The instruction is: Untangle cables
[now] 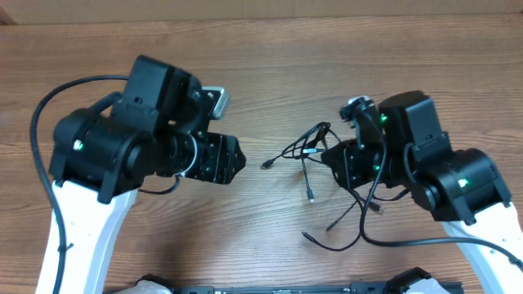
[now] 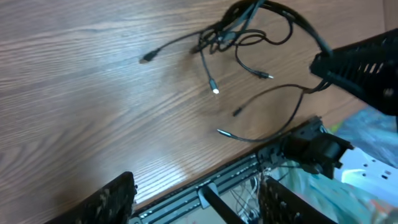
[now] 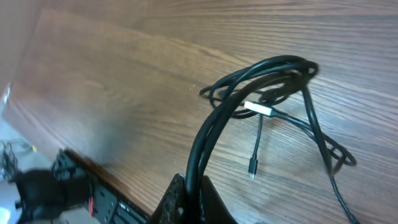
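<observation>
Wooden table (image 1: 261,57), one cable bunch (image 1: 309,150), two tools (image 1: 239,160) (image 1: 330,155)

You find open worktop (image 1: 270,82) between the left arm (image 1: 122,139) and the right arm (image 1: 441,163); tangled cables (image 1: 310,151) spread beside the right arm, looping toward the near edge.

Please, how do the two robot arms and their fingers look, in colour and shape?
Both arms look alike. The left arm and right arm have bulky black rounded housings, each with a small green light, on white lower links. A thick black cable loops beside the left arm. A grey camera sits at each wrist. The fingers are black with a rough, patterned surface.
</observation>
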